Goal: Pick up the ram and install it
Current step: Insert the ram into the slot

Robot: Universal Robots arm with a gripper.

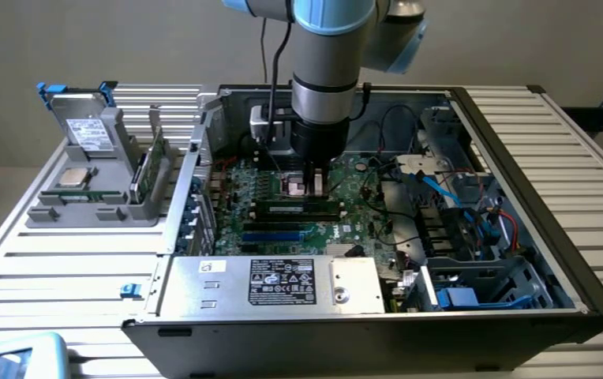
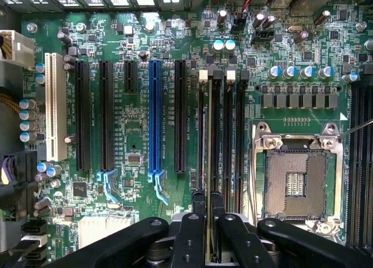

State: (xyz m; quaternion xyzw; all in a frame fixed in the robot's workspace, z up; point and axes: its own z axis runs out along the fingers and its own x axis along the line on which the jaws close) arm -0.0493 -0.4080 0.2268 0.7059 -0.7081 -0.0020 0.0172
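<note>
Between the two black fingers (image 2: 197, 207) of the hand (image 2: 208, 198), the ram (image 2: 208, 134) is pinched across its flat faces and is seen edge-on as a thin pale line. Directly beneath the hand, the stick is lined up along the black memory slots (image 2: 228, 134) with their white latches. Whether it is seated in a slot or held just above one cannot be told.

Close beside the hand, on one side, the open processor socket (image 2: 300, 183) is seen. On the other side, further off, a blue expansion slot (image 2: 155, 122) is mounted on the green motherboard (image 2: 137, 140).

The ram is judged to be light, thin and stiff, yet fragile. It is best held by its faces near the middle, clear of the contact edge, and twisting or bending is to be avoided.

Around the hand (image 1: 307, 183), the open computer case (image 1: 333, 347) is seen in the exterior view. Furthest from the hand, outside the case, a grey holder (image 1: 91, 213) is set on the slatted table (image 1: 59, 268).
</note>
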